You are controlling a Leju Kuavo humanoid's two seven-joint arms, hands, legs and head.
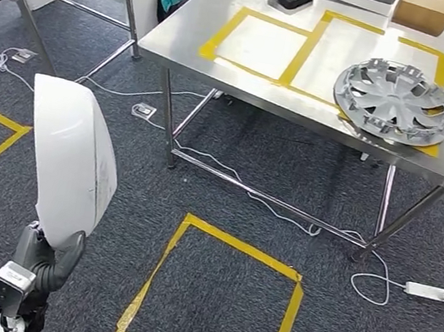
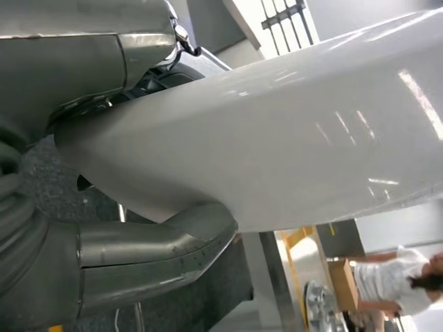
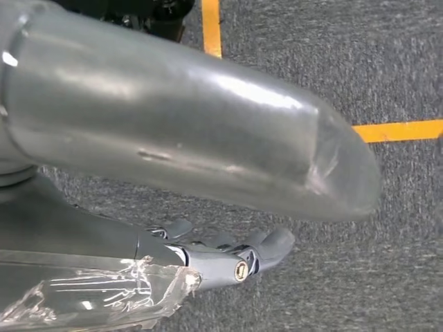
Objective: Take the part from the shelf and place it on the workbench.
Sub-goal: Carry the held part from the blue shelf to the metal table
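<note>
Left robot hand (image 1: 50, 260) grips the lower edge of a white curved panel (image 1: 70, 161), holding it upright above the carpet, well apart from the surface (image 1: 190, 36). A silver hubcap (image 1: 394, 100) lies near the surface's right edge. Right robot hand (image 3: 230, 259) hangs empty over the carpet, fingers loosely extended.

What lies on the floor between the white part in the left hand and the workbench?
In the head view: grey carpet and a yellow tape square, nothing standing there.
</note>
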